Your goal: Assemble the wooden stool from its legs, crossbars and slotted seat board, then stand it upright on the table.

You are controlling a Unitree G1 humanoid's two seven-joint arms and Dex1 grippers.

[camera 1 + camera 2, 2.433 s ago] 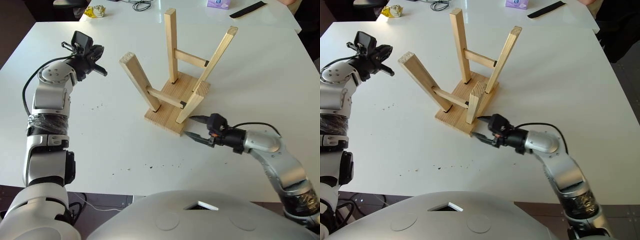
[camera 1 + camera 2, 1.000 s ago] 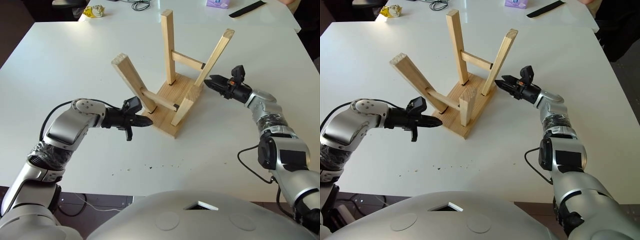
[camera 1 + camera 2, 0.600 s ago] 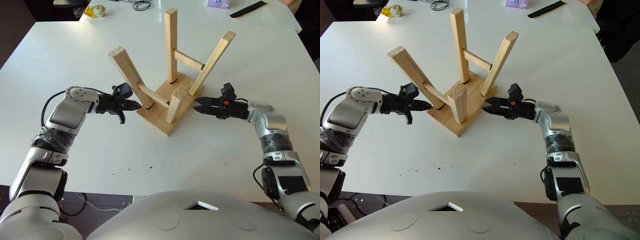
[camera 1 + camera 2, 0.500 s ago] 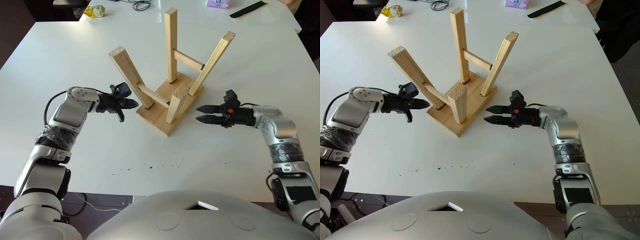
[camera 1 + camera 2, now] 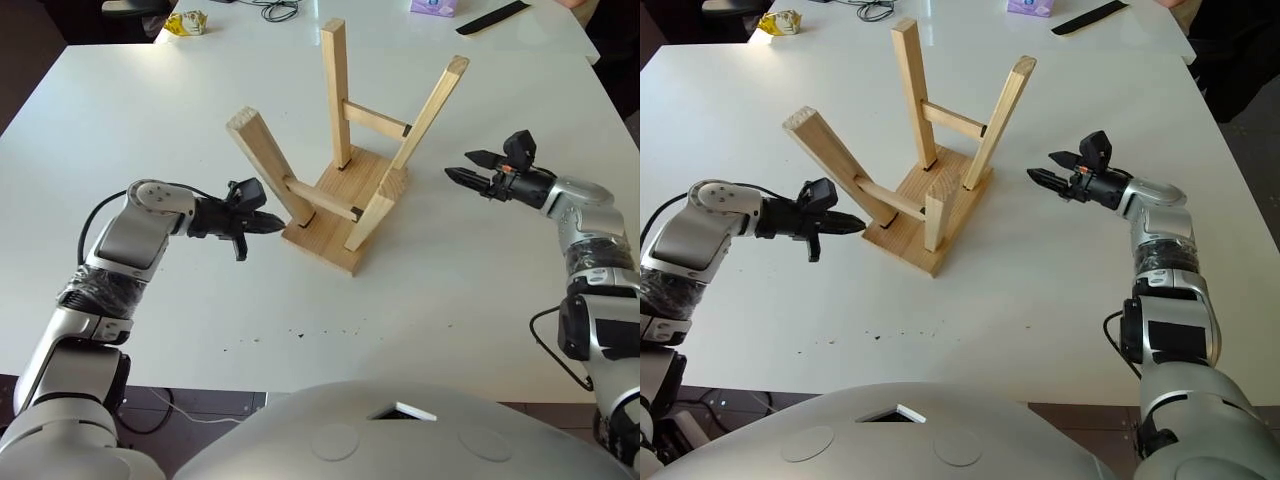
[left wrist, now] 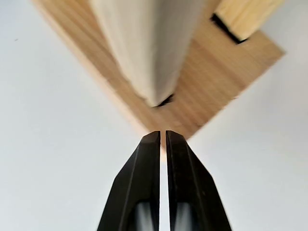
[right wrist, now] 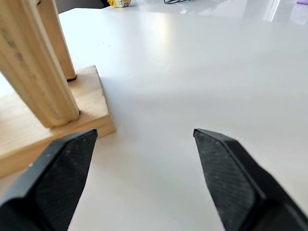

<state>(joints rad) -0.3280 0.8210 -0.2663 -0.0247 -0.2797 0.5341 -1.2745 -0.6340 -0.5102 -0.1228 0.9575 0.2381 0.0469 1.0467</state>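
R gripper (image 5: 458,163) back from stool (image 5: 338,90); L gripper (image 5: 276,226) at seat-board (image 5: 322,242) corner.

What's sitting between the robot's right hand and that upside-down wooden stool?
Nothing; just bare table lies between the right hand and the stool, clearest in the left eye view.

White tabletop (image 5: 480,300). Near the middle a wooden stool (image 5: 337,90) stands on it upside down: seat board (image 5: 902,237) flat on the surface, four legs up and splayed. Along the far edge: crumpled yellow wrapper (image 5: 186,22) at far left, dark cable (image 5: 285,10) beside it, purple box (image 5: 436,7) and black strip (image 5: 493,17) toward the right. Dark specks (image 5: 300,333) are scattered on the near side, in front of the stool.
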